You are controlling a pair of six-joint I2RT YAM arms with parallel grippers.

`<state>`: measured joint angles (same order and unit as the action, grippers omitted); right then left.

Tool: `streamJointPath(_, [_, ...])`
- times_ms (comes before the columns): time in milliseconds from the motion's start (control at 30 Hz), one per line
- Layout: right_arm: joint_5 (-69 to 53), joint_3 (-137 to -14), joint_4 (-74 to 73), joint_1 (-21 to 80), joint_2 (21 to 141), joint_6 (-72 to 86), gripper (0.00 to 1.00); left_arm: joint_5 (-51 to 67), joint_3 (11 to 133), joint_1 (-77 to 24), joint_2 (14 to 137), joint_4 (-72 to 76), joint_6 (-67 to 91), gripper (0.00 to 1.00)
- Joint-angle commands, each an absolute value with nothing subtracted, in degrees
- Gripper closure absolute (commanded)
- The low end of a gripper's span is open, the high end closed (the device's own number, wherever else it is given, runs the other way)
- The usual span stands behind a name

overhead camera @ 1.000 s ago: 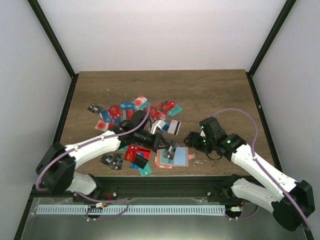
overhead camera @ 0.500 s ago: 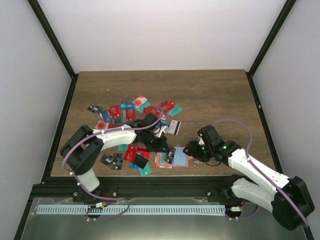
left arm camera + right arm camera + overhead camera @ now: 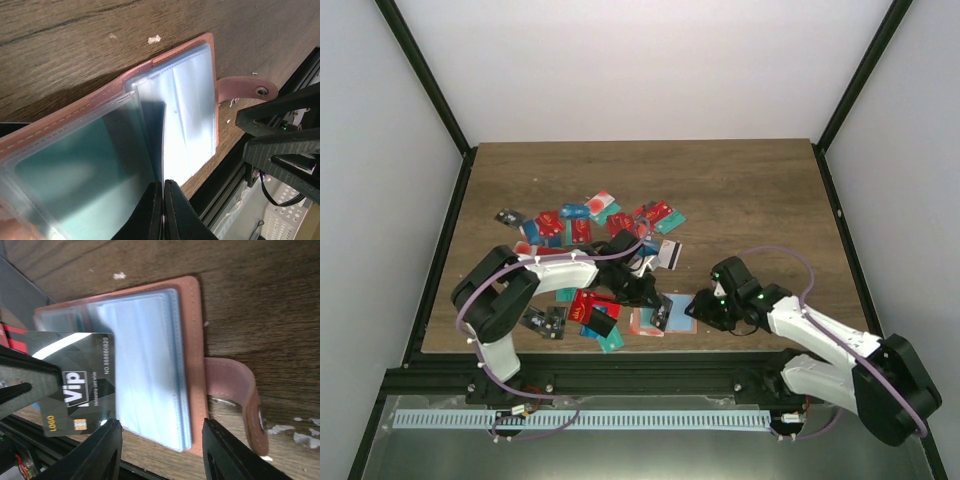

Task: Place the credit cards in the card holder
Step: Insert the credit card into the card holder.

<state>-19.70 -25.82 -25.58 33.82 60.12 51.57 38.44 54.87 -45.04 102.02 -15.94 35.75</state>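
Observation:
The tan card holder (image 3: pixel 675 313) lies open near the table's front edge, its clear sleeves (image 3: pixel 192 105) fanned and its strap (image 3: pixel 240 390) pointing right. My left gripper (image 3: pixel 646 296) is shut on a black VIP card (image 3: pixel 75 385), which it holds over the holder's left half. In the left wrist view (image 3: pixel 163 182) the card shows only edge-on (image 3: pixel 163 150) between the jaws. My right gripper (image 3: pixel 704 306) is open. Its fingers straddle the holder's near edge in the right wrist view (image 3: pixel 162 445) and grip nothing. Many coloured credit cards (image 3: pixel 590 225) lie spread behind and left of the holder.
More cards (image 3: pixel 588 308) lie at the front left, beside the holder. The table's front edge and black rail (image 3: pixel 640 360) run just below the holder. Small white scraps (image 3: pixel 295 427) lie on the wood by the strap.
My right gripper has moved down and left, close to the holder's right edge. My left arm has folded back, while its gripper with the black card has stayed over the holder, moving lower.

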Motion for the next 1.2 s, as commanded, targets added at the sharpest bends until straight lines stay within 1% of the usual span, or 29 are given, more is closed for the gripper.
streamJointPath(0, [-20.03, -24.91, -23.91, 33.44, 62.54, 51.98, 0.54, 39.60, 55.74, -45.48, 103.80, -13.97, 36.29, 0.96])
streamJointPath(133, [-19.35, -25.13, -23.79, 33.41, 65.49, 51.44, 0.56, 39.91, 56.13, -45.70, 104.86, -13.42, 36.39, 0.96])
streamJointPath(467, [-17.81, -25.90, -23.77, 33.42, 69.63, 50.61, 0.68, 40.15, 56.46, -45.80, 106.04, -11.73, 37.21, 0.96])
streamJointPath(967, [-18.50, -25.52, -24.16, 33.41, 69.19, 50.18, 0.69, 38.70, 57.45, -45.87, 108.18, -8.84, 39.68, 0.96])
streamJointPath(1167, [-19.73, -25.32, -23.66, 33.47, 69.05, 50.40, 0.69, 38.24, 56.59, -45.87, 108.79, -6.50, 43.25, 0.96])
